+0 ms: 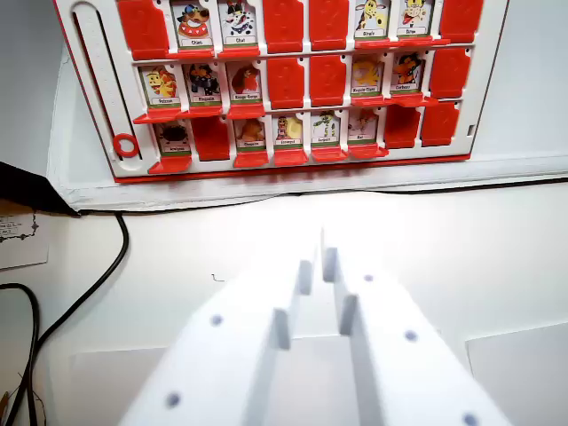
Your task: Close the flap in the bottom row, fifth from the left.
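Wrist view: white desk (pixel 497 240) fills most of frame, bright w/ glare near the middle. Red-and-white game board (pixel 293 84) sits at the top, lying on a white sheet (pixel 80 182); its top edge is cut off by the frame. 3 rows of flaps visible, some standing open w/ cartoon picture cards, others shut and showing plain red.

Bottom row, wrist view's left to right: open card, shut red, then 4 open cards, then 2 shut red. Fifth flap from the left (pixel 326 130) is open, showing a pale green-and-white figure w/ a small label under it; its red flap edge (pixel 327 154) sticks out toward the camera at the board's lower rim. It sits btwn 2 other open cards.

White pincer (pixel 317 262) takes up the lower centre, pointing toward the board, tips well apart from it and over bare desk. Jaws stand slightly apart w/ a narrow gap, nothing btwn them.

Black cable (pixel 106 266) curves down the wrist view's left side. Paper scrap w/ print (pixel 19 235) lies at the left edge, under a dark object (pixel 27 186).
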{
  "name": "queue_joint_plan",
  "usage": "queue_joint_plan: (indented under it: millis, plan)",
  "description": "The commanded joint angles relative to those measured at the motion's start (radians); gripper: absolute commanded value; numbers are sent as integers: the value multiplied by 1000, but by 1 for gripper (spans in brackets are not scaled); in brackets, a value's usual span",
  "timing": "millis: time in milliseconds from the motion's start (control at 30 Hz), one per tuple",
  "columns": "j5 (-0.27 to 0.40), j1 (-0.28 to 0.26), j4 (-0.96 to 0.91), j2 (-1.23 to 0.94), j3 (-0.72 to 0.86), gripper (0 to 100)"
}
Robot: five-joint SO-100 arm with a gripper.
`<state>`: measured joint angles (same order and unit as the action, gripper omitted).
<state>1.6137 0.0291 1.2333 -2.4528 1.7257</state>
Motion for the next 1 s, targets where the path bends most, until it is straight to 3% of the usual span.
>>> queue_joint_plan:
  millis: [0,967]
  plan:
    - [-23,-12,-63,0,-29,0]
    - [-2,-3,-97,12,-31,0]
